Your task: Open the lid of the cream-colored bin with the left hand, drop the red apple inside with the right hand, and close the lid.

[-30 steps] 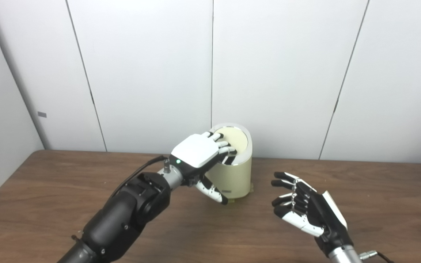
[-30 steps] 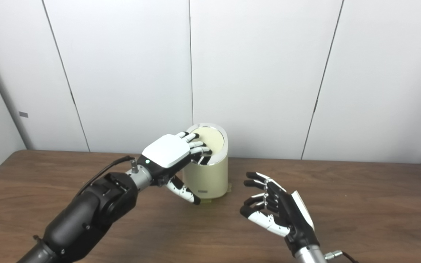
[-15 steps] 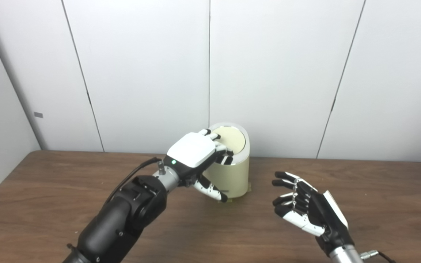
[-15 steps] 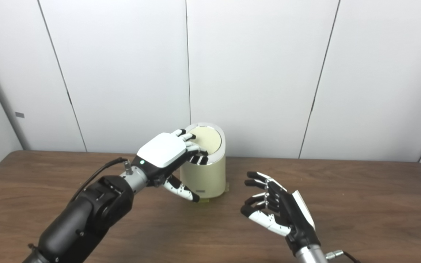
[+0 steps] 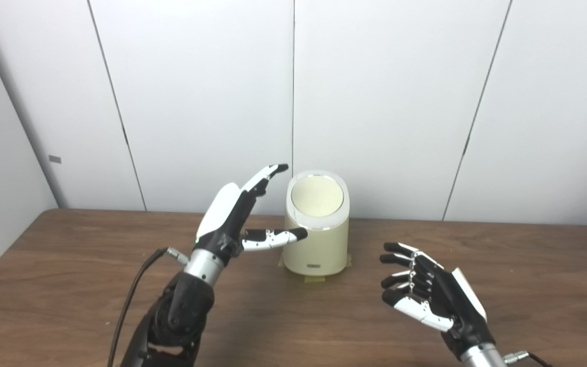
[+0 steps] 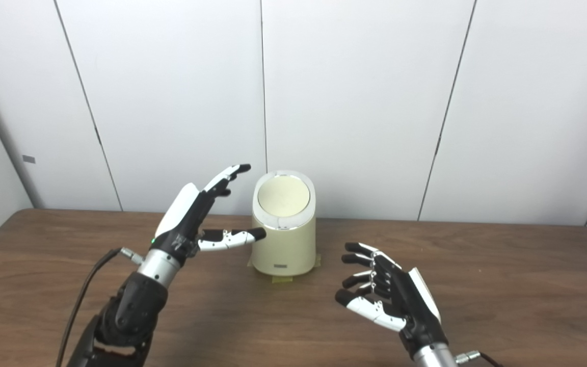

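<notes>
Now hovering apart beside the bin (image 5: 317, 239) with lid (image 5: 317, 196) shut: left hand (image 5: 232, 219) and right hand (image 5: 428, 298), the left spread, the right half-curled, grasping nothing.

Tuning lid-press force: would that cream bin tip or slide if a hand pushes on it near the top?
The bin is taller than wide, so a sideways push near the lid could tip it. Tape-like tabs at its base probably resist sliding. It looks like a thin, light shell, so press straight down.
</notes>
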Robot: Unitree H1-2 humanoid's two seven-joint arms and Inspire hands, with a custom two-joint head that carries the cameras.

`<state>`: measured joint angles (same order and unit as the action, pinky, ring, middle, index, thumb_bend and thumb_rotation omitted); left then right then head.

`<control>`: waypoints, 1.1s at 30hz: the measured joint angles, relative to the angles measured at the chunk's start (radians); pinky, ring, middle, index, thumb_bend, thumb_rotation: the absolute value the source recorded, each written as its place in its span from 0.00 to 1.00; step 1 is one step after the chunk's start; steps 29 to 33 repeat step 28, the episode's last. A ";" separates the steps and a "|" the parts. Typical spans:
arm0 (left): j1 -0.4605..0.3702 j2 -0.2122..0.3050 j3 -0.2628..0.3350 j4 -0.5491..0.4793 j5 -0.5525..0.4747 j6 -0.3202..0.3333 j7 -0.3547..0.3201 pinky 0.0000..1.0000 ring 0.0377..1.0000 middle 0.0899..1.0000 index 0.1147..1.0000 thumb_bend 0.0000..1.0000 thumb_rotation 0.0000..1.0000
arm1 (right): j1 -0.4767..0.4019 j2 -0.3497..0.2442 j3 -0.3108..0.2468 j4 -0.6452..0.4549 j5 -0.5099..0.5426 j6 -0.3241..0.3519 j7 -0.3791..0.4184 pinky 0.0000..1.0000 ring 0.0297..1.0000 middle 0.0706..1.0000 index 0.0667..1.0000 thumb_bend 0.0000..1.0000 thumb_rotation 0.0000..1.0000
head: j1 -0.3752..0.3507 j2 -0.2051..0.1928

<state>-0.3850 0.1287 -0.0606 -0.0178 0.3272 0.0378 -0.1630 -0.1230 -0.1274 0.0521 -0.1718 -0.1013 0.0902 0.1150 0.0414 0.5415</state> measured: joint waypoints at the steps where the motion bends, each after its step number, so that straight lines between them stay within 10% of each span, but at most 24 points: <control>1: 0.028 -0.008 0.013 -0.008 -0.052 0.014 -0.012 0.74 0.85 0.89 0.89 0.77 0.28 | 0.000 0.000 -0.001 0.000 0.001 0.000 0.000 0.45 0.57 0.75 0.79 0.79 0.45 | 0.002 0.000; 5: 0.110 -0.042 0.097 -0.027 -0.234 0.033 -0.007 0.55 0.68 0.74 0.79 0.74 0.27 | 0.006 0.005 -0.022 0.000 0.012 0.000 -0.007 0.43 0.56 0.80 0.80 0.78 0.37 | -0.003 0.002; 11: 0.181 -0.078 0.141 -0.073 -0.401 0.070 -0.003 0.58 0.68 0.73 0.76 0.71 0.26 | 0.007 0.075 -0.053 0.000 0.017 -0.009 -0.065 0.44 0.61 0.86 0.85 0.77 0.34 | -0.002 0.002; 33: 0.222 -0.045 0.114 -0.089 -0.480 0.093 -0.029 0.63 0.76 0.80 0.80 0.70 0.24 | 0.019 0.066 -0.046 -0.009 0.022 -0.009 -0.065 0.51 0.69 0.89 0.87 0.82 0.27 | -0.043 0.003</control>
